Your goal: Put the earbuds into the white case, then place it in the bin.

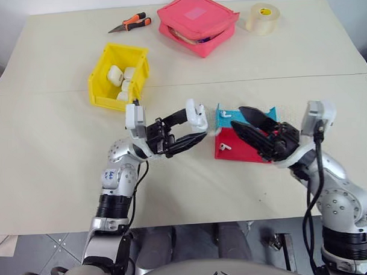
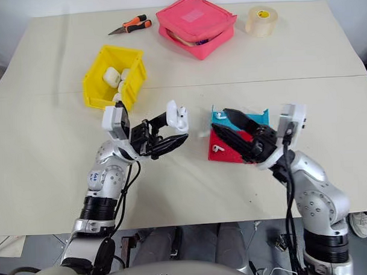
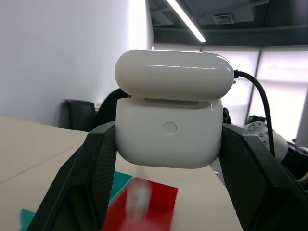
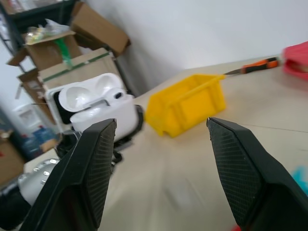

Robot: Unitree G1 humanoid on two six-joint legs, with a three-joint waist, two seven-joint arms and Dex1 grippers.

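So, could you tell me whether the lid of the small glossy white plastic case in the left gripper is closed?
No, the white case in the left gripper has its hinged lid flipped open.

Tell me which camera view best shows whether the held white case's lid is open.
The right wrist view: it looks into the white case, its lid flipped up and hollows visible. The left wrist view shows its back, gripped in the left tool. Both eye views show it small, held above the table.
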